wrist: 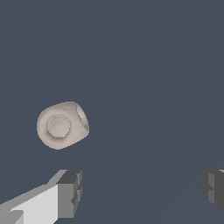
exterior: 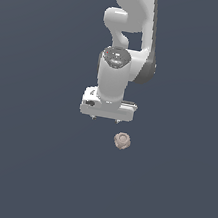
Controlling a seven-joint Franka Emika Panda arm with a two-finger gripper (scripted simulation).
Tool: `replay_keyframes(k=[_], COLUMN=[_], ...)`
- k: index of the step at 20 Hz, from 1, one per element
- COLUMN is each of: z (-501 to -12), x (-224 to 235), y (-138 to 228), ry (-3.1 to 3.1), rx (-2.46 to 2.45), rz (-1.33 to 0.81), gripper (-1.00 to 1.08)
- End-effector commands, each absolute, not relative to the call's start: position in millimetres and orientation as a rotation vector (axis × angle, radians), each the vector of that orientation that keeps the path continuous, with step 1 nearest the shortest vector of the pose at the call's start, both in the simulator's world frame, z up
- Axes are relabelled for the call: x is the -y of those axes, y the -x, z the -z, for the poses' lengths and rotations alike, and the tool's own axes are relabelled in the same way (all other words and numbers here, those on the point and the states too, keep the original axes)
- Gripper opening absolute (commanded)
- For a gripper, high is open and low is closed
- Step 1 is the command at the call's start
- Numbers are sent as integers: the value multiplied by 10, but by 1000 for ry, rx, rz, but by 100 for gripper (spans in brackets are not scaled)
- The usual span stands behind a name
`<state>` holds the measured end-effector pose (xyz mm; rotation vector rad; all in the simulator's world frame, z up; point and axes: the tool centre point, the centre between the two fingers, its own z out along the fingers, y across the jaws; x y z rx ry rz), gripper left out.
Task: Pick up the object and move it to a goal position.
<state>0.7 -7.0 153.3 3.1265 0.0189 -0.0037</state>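
Note:
The object (exterior: 122, 141) is a small beige-pink roundish lump lying on the dark grey surface, just below and slightly to the exterior view's right of my white gripper (exterior: 105, 119). In the wrist view the object (wrist: 62, 125) shows a round ring on its face and lies apart from the fingers. My gripper (wrist: 142, 192) is open and empty, its two grey fingertips (wrist: 70, 192) set wide apart. The object is not between them.
The surface around is a plain dark grey floor (exterior: 29, 168). The white arm (exterior: 127, 33) rises behind the gripper in the exterior view.

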Motion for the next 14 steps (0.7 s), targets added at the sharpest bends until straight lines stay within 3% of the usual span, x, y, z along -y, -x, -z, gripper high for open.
replay_keyframes(k=[1, 14], z=[-1533, -1505], x=[70, -108], y=[-8, -5], ry=[-3126, -3148], rx=[-19, -87], rz=[4, 24], gripper=[100, 100])
